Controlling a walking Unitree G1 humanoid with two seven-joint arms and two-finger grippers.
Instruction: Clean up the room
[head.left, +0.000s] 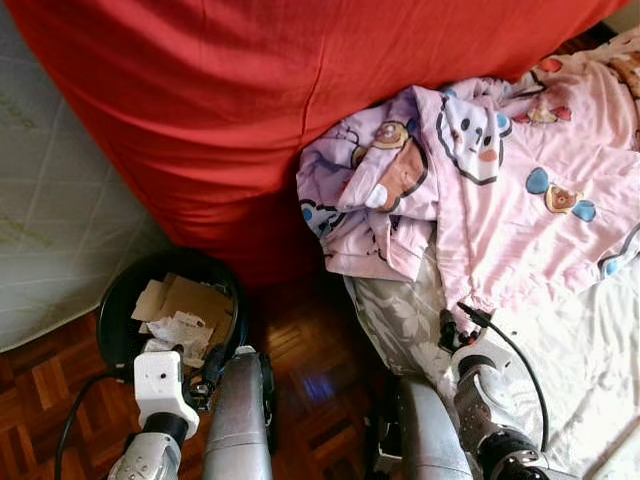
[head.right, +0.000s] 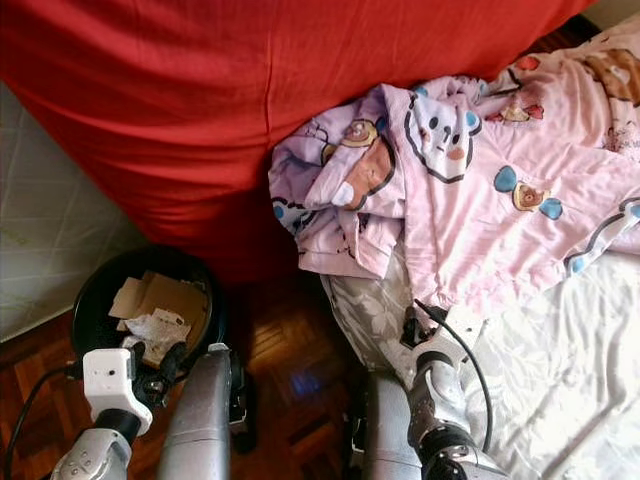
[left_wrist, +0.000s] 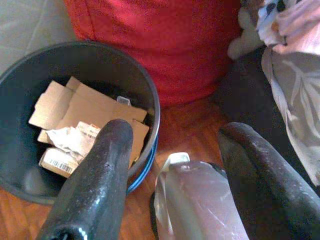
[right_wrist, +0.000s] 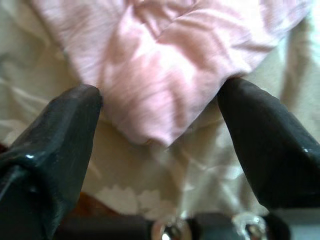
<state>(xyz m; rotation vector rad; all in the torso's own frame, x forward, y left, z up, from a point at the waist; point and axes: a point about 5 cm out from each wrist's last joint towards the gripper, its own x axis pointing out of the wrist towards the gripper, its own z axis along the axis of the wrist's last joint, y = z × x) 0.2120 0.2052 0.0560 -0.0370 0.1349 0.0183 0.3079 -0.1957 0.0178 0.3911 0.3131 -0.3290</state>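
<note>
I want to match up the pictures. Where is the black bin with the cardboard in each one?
Left eye view: the black bin sits low on the left, on the wood floor beside the red cover.
Right eye view: same bin, low left, nearer the edge.
Left wrist view: bin fills the left side, past the open left gripper.
Right wrist view: not in it.
Shared landmark: the red cover.

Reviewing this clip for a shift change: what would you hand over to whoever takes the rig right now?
Left gripper: open, holding nothing, above the black bin, which already contains cardboard and crumpled paper.
Right gripper: open, its fingers either side of the hem of the pink blanket on the bed.
Done: some trash binned.
Left: the blanket is rumpled and not yet gripped; the red cover hangs over the bedside.
</note>
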